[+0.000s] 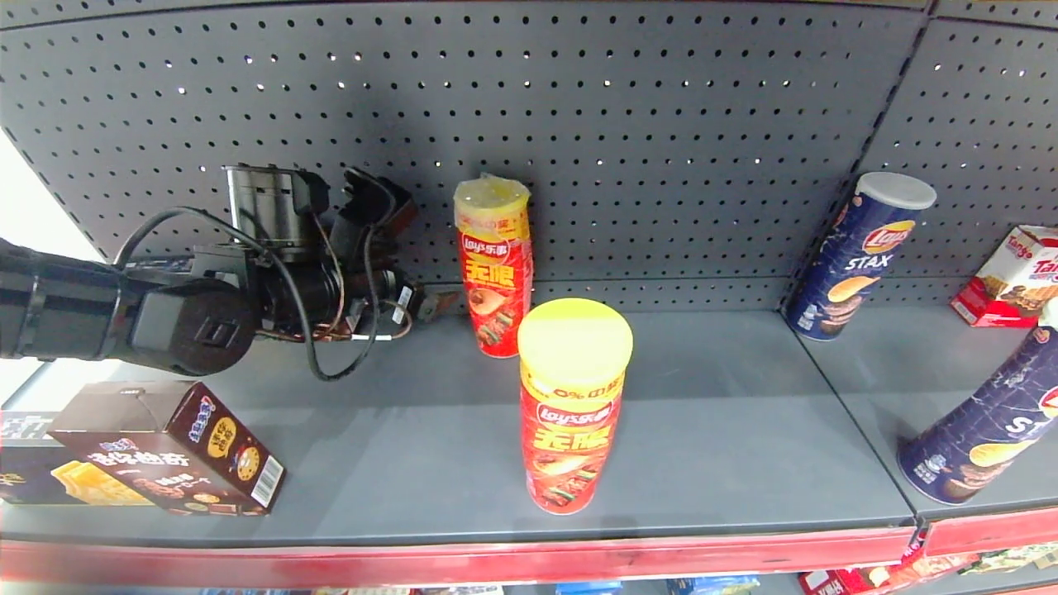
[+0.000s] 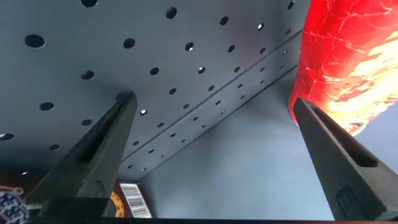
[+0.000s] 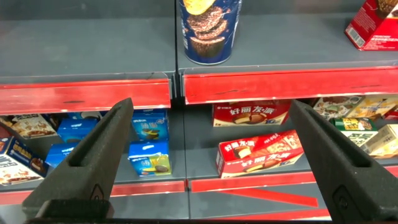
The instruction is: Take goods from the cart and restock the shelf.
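I am finding left gripper (image 2: 212,99) and right gripper (image 3: 211,104) gaping, empty; advising left backs straight toward 9 o'clock, clear of rear can (image 1: 494,264).

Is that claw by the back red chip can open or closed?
Open. The left gripper has its two fingers spread wide, nothing between them; the red can sits beside one finger.

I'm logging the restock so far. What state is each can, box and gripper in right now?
rear red can: upright, lid on.
front red can: upright, yellow lid on.
rear blue can: standing, white lid on.
brown box: closed, lying down.
left gripper: open, empty, beside the rear red can.
right gripper: open, empty.
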{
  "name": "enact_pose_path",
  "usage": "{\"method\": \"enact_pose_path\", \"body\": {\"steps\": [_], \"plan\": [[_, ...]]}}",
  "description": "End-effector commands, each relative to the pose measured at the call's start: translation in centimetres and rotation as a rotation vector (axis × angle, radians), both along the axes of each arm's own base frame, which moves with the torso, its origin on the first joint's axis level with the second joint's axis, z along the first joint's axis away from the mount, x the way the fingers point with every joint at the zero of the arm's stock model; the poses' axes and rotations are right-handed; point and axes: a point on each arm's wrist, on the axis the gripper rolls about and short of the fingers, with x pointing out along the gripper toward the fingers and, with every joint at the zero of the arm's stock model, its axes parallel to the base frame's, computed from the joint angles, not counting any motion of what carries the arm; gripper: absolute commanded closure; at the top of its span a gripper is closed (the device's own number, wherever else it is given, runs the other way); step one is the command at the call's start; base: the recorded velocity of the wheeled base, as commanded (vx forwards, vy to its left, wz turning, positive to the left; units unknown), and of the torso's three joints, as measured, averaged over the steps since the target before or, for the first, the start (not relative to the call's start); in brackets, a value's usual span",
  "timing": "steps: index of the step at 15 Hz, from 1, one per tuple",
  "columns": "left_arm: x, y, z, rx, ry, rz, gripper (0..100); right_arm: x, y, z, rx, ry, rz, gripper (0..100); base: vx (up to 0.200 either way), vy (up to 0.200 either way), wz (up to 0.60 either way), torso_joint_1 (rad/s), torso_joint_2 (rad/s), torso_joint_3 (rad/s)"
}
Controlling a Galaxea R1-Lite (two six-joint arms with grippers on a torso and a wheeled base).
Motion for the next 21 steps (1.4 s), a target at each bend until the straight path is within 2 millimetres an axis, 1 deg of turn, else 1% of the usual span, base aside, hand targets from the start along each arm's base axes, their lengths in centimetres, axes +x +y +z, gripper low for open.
{"method": "enact_pose_path", "body": {"steps": [1,5,7,11,14,21], "plan": [[0.8,-0.1,-1.2,0.001,0.018,0.003,0,0.0,0.0,0.0,0.0,0.001,0.0,0,0.0,0.0,0.0,0.0,0.0,0.0],[1.6,-0.4,-2.2,-0.031,0.022,0.006,0,0.0,0.0,0.0,0.0,0.001,0.0,0,0.0,0.0,0.0,0.0,0.0,0.0],[1.8,-0.8,-2.6,-0.079,0.032,0.003,0,0.0,0.0,0.0,0.0,0.001,-0.001,0,0.0,0.0,0.0,0.0,0.0,0.0],[1.7,-1.1,-2.5,-0.12,0.041,-0.019,0,0.0,0.0,0.0,0.0,0.001,0.0,0,0.0,0.0,0.0,0.0,0.0,0.0],[1.1,-1.0,-3.5,-0.119,0.057,-0.022,0,0.0,0.0,0.0,0.0,0.001,0.0,0,0.0,0.0,0.0,0.0,0.0,0.0],[0.9,-1.6,-3.4,-0.147,0.058,-0.065,0,0.0,0.0,0.0,0.0,0.001,-0.001,0,0.0,0.0,0.0,0.0,0.0,0.0]]}}
